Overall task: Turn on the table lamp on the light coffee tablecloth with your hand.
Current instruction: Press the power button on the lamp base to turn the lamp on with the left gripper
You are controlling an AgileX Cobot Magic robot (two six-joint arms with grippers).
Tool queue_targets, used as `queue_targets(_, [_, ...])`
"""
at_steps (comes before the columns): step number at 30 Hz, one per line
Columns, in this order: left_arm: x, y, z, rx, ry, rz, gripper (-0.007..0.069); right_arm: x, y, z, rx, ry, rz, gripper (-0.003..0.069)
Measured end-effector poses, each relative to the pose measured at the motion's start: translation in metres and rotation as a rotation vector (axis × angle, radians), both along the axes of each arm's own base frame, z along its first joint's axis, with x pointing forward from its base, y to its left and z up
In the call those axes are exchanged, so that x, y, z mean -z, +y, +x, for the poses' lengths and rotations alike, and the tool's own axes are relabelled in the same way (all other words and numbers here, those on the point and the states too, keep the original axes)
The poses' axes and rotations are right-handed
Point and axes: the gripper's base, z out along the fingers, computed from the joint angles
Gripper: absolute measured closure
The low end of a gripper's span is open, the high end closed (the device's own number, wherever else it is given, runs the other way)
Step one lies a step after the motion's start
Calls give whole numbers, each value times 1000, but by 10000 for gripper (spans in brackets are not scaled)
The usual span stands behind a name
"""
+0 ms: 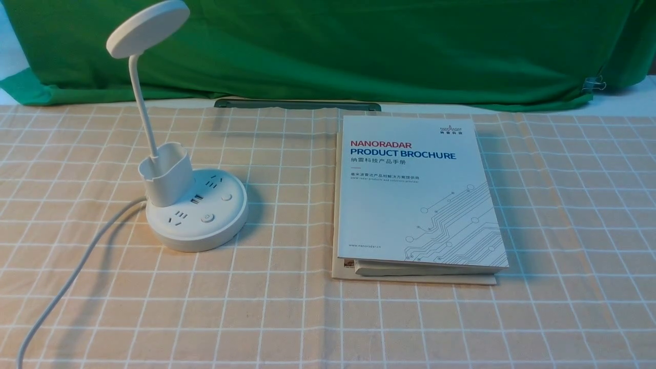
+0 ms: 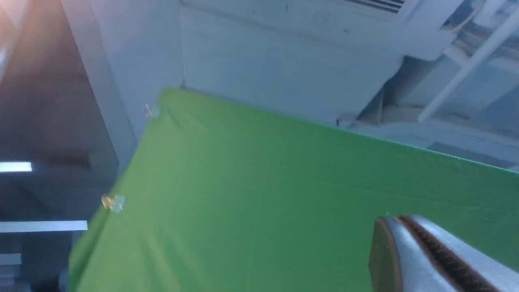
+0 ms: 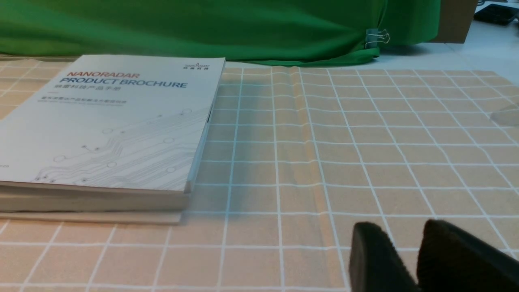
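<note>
White lamp (image 1: 197,210) on beige tablecloth (image 1: 287,318)

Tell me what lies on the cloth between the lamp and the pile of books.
In the front view, only bare checked cloth lies between the lamp's base and the books.

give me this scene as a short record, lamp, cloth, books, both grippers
lamp: white table lamp, unlit as far as visible, at the left
cloth: tan tablecloth with white grid, under lamp and books
books: stack, NANORADAR brochure on top, right of lamp
left gripper: shut, green backdrop beyond
right gripper: slightly open, nothing between fingertips
</note>
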Motion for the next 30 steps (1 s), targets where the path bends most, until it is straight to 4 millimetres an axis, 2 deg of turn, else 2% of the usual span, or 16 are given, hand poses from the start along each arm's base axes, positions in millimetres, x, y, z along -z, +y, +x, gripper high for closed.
queue_targets(2, [-25,-1,3,9,131,8,622,0,0,0,0,0,0,421])
queue_targets(4, [-44,-2,16,8,295,29,622,0,0,0,0,0,0,421])
queue_targets(7, [-45,-4,50,14,559,49,622,0,0,0,0,1,0,421])
queue_targets(9, [-26,-5,87,32,799,37,622,0,0,0,0,0,1,421])
queue_targets(10, [-26,-5,87,32,799,37,622,0,0,0,0,0,1,421])
queue_targets(12, [4,-9,124,83,1069,-5,622,0,0,0,0,0,1,421])
queue_targets(13, [13,-11,133,102,1140,-6,622,0,0,0,0,0,1,421])
queue_targets(14, [29,-18,148,166,1254,6,622,0,0,0,0,0,1,421])
queue_targets(16, [45,-34,164,267,1367,76,622,0,0,0,0,0,1,421])
queue_targets(17, [49,-36,167,281,1394,87,622,0,0,0,0,0,1,421])
queue_targets(20, [62,-72,194,429,1482,227,628,0,0,0,0,0,1,421])
queue_targets(24, [78,-112,234,439,1519,369,629,0,0,0,0,0,1,421])
queue_targets(27, [90,-132,269,401,1570,416,629,0,0,0,0,0,1,421])
queue_targets(30, [101,-139,291,357,1625,456,629,0,0,0,0,0,1,421])
